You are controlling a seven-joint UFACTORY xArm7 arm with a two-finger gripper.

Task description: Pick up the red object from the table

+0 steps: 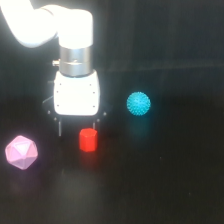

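The red object [88, 139] is a small bright red short cylinder standing on the black table [150, 190]. My gripper [77, 131] hangs straight down from the white arm, directly over and just behind the cylinder. Its two thin dark fingers [60, 127] are spread wider than the cylinder, so it is open. The cylinder sits low between them, closer to the finger on the exterior view's right, whose tip it partly hides. I cannot tell whether either finger touches it.
A cyan spiky ball [138, 103] lies to the exterior view's right of the gripper body. A pink polyhedron [21, 152] lies at the exterior view's left, near the edge of the frame.
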